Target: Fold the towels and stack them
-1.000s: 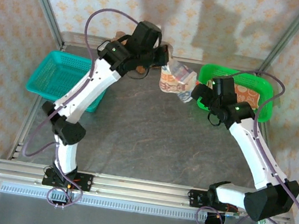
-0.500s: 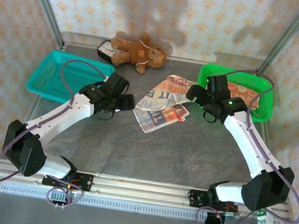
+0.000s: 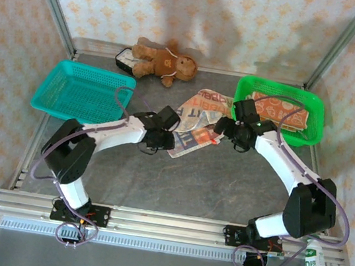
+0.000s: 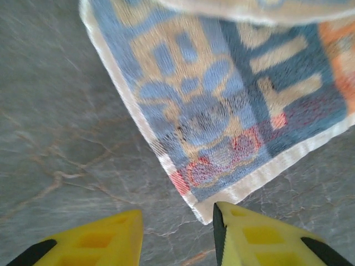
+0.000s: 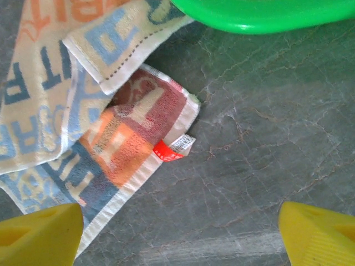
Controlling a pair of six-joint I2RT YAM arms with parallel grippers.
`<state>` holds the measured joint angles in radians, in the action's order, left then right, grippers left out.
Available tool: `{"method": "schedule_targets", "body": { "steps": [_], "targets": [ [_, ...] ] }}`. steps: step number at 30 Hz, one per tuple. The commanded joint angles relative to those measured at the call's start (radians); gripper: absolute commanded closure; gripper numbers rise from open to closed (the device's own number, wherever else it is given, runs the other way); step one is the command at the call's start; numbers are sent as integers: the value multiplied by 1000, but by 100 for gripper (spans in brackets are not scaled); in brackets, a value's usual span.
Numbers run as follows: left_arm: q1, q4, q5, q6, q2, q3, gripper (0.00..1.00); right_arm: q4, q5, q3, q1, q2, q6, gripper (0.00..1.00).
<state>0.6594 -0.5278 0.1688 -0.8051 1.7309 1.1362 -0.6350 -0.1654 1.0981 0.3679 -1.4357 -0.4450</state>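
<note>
Released, empty: left gripper, right gripper. Cream block-lettered cloth towel lies rumpled; pinching one layer risks a skewed fold.

the table in front of me was a grey, marbled slab with pale veins. at about ten o'clock a teal basket of mesh plastic sat on it, well apart from the rest. at about two o'clock sat a green basket. a brown teddy bear lay on its side near twelve o'clock at the far edge, its legs over a dark flat thing i couldn't make out. close to the middle lay the lettered towel, cream with blue, orange and red block letters, rumpled, one flap turned over itself, a red tag at its hem. its two o'clock corner lay just beside the green basket.
</note>
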Motion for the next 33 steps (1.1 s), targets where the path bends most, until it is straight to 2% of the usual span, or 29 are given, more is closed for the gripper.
{"method": "schedule_targets", "body": {
  "steps": [1,9,11,13,16,20,24,27,29,33],
  "targets": [
    [47,-11,-39,-83,36,60,62,31,13,-4,6,13,6,9],
    [96,-12,-77,-125,140,111,69,41,3,-10,5,19,9,9],
    [96,-32,-100,-127,160,111,80,40,-4,-9,6,17,11,9],
    [95,-67,-127,-119,173,108,84,40,-6,-9,5,18,11,9],
    [86,-127,-179,-109,160,80,89,38,-9,-10,5,24,15,9],
    [50,-194,-266,-86,83,0,90,37,-23,-13,6,30,28,11],
    [-10,-234,-301,-44,-7,-62,86,64,-68,-34,12,23,41,18],
    [-24,-233,-296,-23,-72,-83,74,88,-85,-46,49,-1,60,23],
    [-23,-219,-272,-25,-106,-96,65,109,-83,-56,84,-24,66,32],
    [-23,-177,-257,-48,-130,-146,63,159,-83,-75,128,-77,54,44]
  ]
}}
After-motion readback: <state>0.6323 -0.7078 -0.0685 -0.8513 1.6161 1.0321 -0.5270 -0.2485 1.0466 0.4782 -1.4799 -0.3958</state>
